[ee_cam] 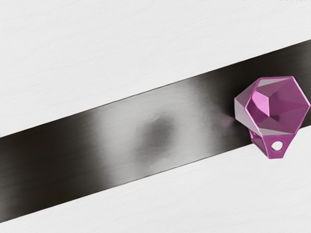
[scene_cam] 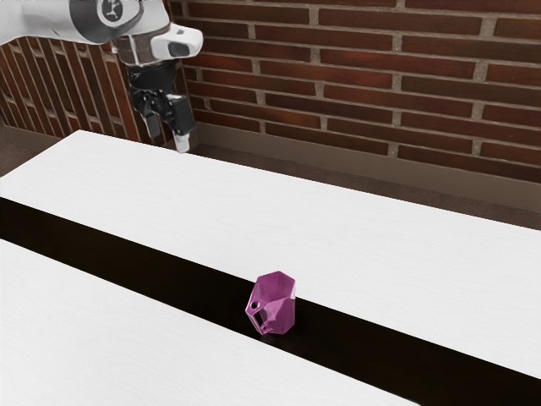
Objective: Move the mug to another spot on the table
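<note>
The task looks barely begun, as far as these views show. The faceted magenta mug (scene_cam: 272,303) stands upright on the black stripe (scene_cam: 127,245) that runs across the white table (scene_cam: 355,228), with its open mouth facing up and its handle (scene_cam: 257,309) turned toward the exterior view's left. Nothing touches it. The gripper (scene_cam: 166,141) hangs from the arm (scene_cam: 118,21) high over the table's far edge, close to the brick wall (scene_cam: 380,76) and well apart from the mug. Its two fingers point downward with a clear gap between them, so the pincer is apart and holds nothing. In the wrist view the mug (ee_cam: 272,109) sits off to one side rather than under the hand. The small round hole in its handle (ee_cam: 276,144) is visible, and the stripe (ee_cam: 146,141) passes below the camera between two bands of white tabletop (ee_cam: 97,48). I judge that every working step is left to do. The hand has to travel across and down to the mug, line the fingers up across the rim or body, close on it, lift it, carry it to some other patch of the table and set it down upright. The mug's angled facets may give the fingers less even contact than a round wall would, so the grasp deserves care. No part of the move itself is done yet.
</note>
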Robot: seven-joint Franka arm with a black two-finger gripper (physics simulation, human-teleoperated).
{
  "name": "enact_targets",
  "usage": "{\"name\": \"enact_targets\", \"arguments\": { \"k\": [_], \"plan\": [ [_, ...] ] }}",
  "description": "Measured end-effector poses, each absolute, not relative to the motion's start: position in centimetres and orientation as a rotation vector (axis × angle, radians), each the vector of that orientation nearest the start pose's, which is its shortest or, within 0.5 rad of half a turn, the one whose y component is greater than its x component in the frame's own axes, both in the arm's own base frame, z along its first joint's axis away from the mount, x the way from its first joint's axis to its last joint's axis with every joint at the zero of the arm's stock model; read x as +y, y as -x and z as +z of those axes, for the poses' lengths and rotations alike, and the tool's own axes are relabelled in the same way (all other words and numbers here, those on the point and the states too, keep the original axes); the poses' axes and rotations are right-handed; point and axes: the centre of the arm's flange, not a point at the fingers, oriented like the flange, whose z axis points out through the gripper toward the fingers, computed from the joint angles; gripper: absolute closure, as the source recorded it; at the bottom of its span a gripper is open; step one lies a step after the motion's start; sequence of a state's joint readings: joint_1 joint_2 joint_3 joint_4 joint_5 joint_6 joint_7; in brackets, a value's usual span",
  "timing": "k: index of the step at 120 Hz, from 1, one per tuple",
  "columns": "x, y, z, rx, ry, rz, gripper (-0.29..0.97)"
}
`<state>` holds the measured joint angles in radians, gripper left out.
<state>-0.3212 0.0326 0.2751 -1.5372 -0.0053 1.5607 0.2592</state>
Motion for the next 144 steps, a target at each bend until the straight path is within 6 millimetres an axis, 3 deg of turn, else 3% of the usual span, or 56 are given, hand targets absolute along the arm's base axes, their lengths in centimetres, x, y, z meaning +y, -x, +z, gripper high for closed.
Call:
{"name": "enact_targets", "arguments": {
  "k": [21, 32, 38, 46, 61, 68, 74, 84, 101, 108, 124, 144],
  "plan": [
    [-2.6, -56.6, 59.5, 0.446, 3.124, 0.039, 0.00],
    [-4.5, -57.0, 57.7, 0.399, 3.151, 0.050, 0.00],
    [-7.3, -56.7, 55.9, 0.379, 3.170, 0.081, 0.00],
    [-12.8, -55.5, 53.0, 0.385, 3.194, 0.135, 0.00],
    [-23.2, -50.9, 46.3, 0.420, 3.213, 0.238, 0.00],
    [-26.2, -48.9, 43.9, 0.409, 3.213, 0.259, 0.00],
    [-27.3, -47.8, 42.1, 0.380, 3.209, 0.267, 0.00],
    [-26.6, -48.2, 40.8, 0.269, 3.222, 0.232, 0.00],
    [-20.6, -51.9, 39.6, -0.028, 3.240, 0.158, 0.00],
    [-19.4, -52.6, 38.8, -0.086, 3.234, 0.148, 0.00],
    [-20.2, -52.4, 37.1, -0.031, 3.205, 0.154, 0.00],
    [-18.9, -52.2, 36.3, 0.173, 3.152, 0.146, 0.00]
  ]
}}
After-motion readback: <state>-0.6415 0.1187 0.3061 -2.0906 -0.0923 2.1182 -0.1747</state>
